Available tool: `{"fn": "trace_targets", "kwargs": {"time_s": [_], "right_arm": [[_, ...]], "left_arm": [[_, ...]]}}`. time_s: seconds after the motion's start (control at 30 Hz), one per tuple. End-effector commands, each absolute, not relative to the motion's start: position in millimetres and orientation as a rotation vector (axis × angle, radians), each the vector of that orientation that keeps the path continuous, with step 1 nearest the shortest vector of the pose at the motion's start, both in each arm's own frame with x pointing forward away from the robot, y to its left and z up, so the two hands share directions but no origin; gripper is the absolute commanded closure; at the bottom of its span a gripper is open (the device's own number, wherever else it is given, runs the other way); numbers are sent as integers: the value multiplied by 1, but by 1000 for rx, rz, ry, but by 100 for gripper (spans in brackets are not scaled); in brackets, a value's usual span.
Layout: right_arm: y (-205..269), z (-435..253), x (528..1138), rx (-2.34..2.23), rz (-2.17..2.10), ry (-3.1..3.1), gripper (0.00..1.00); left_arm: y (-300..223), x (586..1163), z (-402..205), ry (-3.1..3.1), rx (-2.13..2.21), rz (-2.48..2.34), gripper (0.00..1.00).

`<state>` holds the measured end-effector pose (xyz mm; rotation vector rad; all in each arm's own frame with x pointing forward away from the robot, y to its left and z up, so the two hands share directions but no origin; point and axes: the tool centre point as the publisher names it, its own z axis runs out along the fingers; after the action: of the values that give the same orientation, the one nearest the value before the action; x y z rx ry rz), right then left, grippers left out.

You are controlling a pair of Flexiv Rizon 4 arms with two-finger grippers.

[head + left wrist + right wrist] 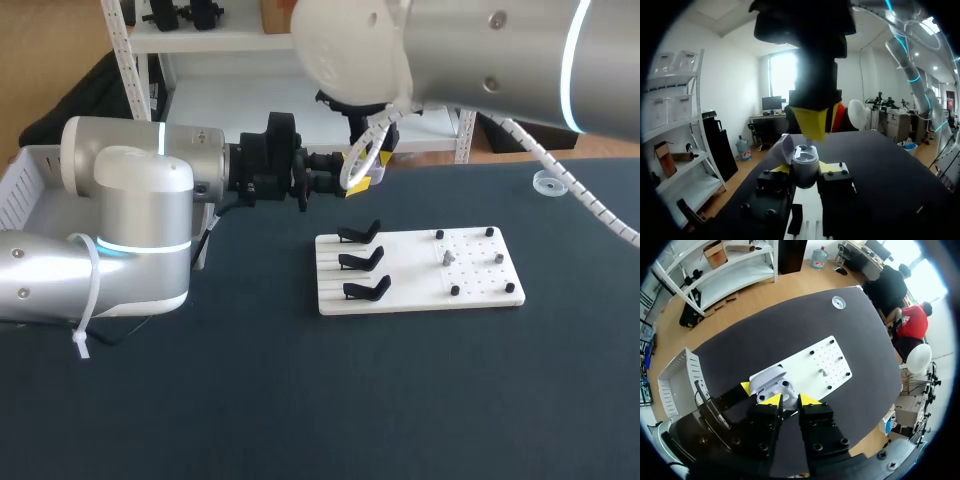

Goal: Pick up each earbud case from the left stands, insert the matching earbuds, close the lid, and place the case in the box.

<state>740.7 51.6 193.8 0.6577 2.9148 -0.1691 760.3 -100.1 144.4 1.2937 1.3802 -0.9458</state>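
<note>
My left tool [804, 168] is shut tight on the earbud case [805, 161]. One yellow tip presses on each side of it. The case is small and grey, and its lid [784, 147] stands open, tipped back to one side. I hold the case up in the air over the dark table [300, 400], past the far side of the white board [400, 292]. My left arm comes in from the left and lies flat, pointing across the table. My right arm comes down from above. My right tool [790, 401] hangs just over the open case, very near it. My right tool is open only a little, and I cannot tell if it holds anything. Three black stands [362, 260] sit in a row on the left part of the white board. On the right part are some small dark and grey bits, too small for me to tell what they are. A white box [25, 195] sits at the left edge of the table. A small clear round thing [548, 183] lies far off on the right, near the far edge.
</note>
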Motion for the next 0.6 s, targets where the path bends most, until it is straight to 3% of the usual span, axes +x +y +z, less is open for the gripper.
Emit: {"fn": "trace_targets", "kwargs": {"time_s": [0.03,0.6], "right_arm": [[52,194,743,660,-165,2914,100],[53,188,748,665,-174,2920,100]], "left_arm": [[-100,760,144,1378,1290,-943,100],[-100,760,144,1378,1290,-943,100]]}}
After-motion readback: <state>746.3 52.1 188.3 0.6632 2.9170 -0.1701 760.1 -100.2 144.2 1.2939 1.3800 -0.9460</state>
